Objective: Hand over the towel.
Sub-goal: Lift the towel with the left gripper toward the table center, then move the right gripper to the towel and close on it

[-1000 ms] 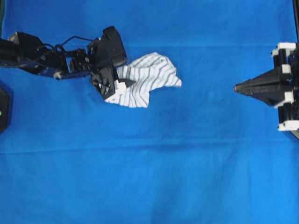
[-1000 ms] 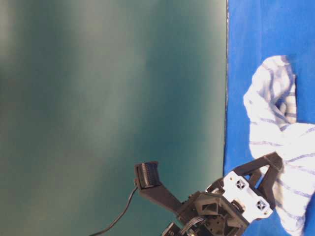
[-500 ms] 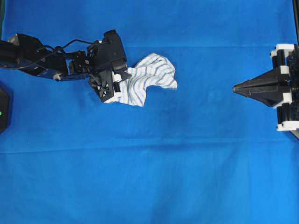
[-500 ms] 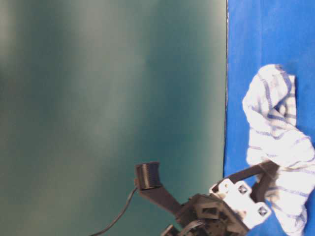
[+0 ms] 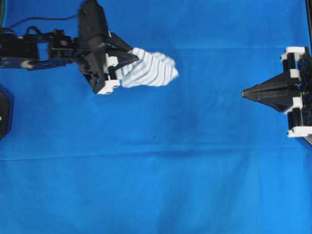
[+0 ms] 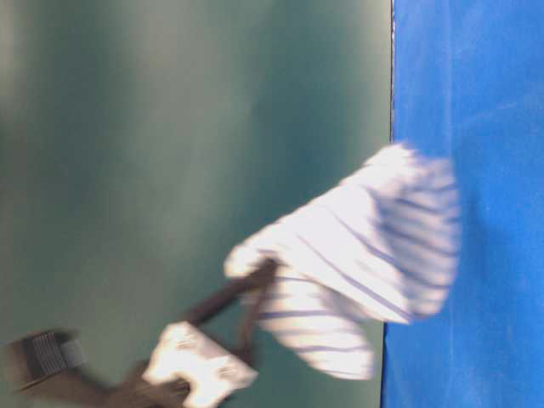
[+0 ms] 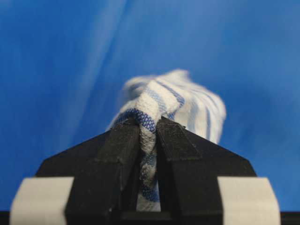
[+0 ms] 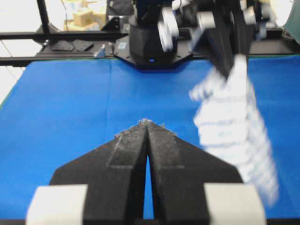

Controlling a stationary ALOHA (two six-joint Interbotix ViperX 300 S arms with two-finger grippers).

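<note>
The towel (image 5: 150,70), white with thin blue stripes, hangs bunched in the air at upper left, off the blue cloth. My left gripper (image 5: 130,57) is shut on one edge of it; a fold of the towel (image 7: 149,123) is pinched between the black fingers (image 7: 123,143). From table level the towel (image 6: 365,255) droops blurred below the left gripper (image 6: 259,272). My right gripper (image 5: 244,92) rests at the far right, shut with nothing in it, tips touching (image 8: 147,122). In its wrist view the towel (image 8: 232,126) dangles ahead and to the right.
A large plain blue cloth (image 5: 161,170) covers the whole table. The left arm's base and a black frame (image 8: 152,42) stand at the table's far end in the right wrist view. A dark device (image 5: 4,113) sits at the left edge.
My left gripper closed on the towel's edge and rose, carrying it up and slightly back-left off the cloth. The towel now hangs and swings. The right gripper stayed where it was.
</note>
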